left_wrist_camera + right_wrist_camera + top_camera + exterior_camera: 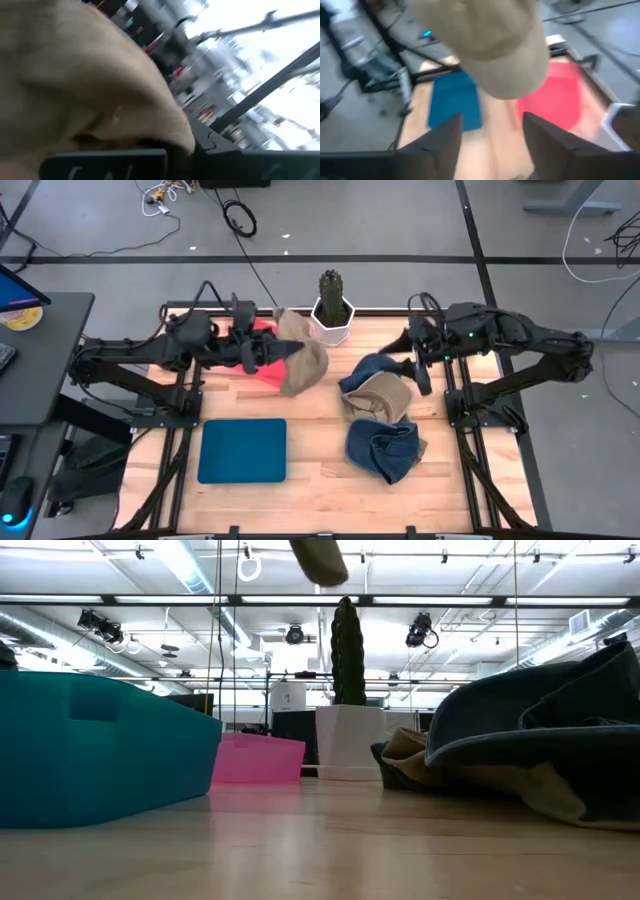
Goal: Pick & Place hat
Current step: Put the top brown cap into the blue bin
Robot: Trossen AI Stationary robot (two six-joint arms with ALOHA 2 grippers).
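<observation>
1. The left gripper (283,352) has its jaws shut on a tan hat (303,358), lifted above the pink bin (262,356) at the table's (310,480) far left.
2. The right gripper (418,372) hangs at the far right with jaws apart, holding nothing.
3. Other hats (380,420) lie heaped right of centre.
4. A teal bin (242,450) sits near left; a potted cactus (332,305) stands at the far edge.
5. Bare wood runs down the middle.

Hats: four — two tan (303,358) (385,395), two blue denim (368,367) (383,450). Bins: two — one teal (242,450), one pink (268,362). One potted cactus (332,305).
</observation>
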